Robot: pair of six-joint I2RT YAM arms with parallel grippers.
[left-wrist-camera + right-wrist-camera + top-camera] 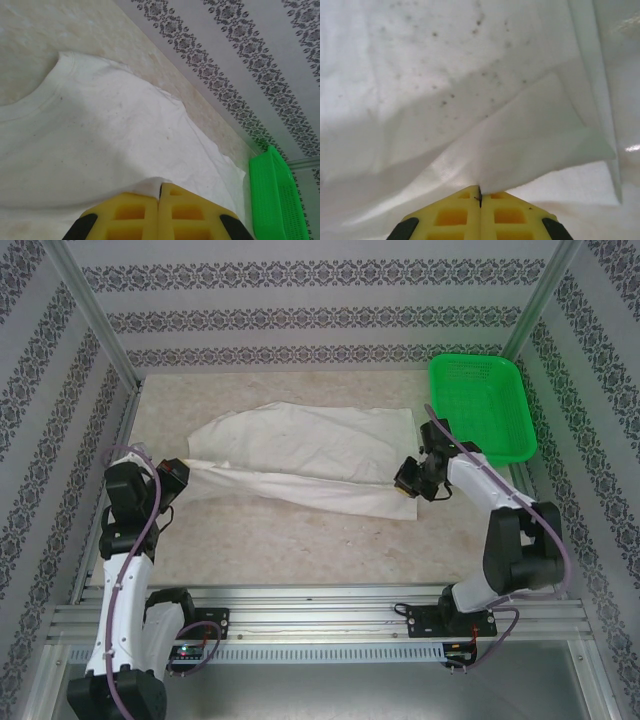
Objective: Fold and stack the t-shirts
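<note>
One white t-shirt [305, 455] lies across the middle of the table, stretched between the two arms. My left gripper [182, 476] is shut on its left end; in the left wrist view the cloth [100, 135] is pinched between the yellow fingers [130, 212] of the left gripper [160, 192]. My right gripper [408, 480] is shut on the shirt near its right edge. The right wrist view has a fold of cloth [520, 150] running into the closed tips of the right gripper [480, 192]. Faint dark specks show on the fabric.
A green plastic mesh basket [482, 405] stands at the back right, just beyond the right arm [500, 510]. Patterned walls enclose the table [300, 540] on three sides. Bare tabletop lies between the shirt and the arm bases.
</note>
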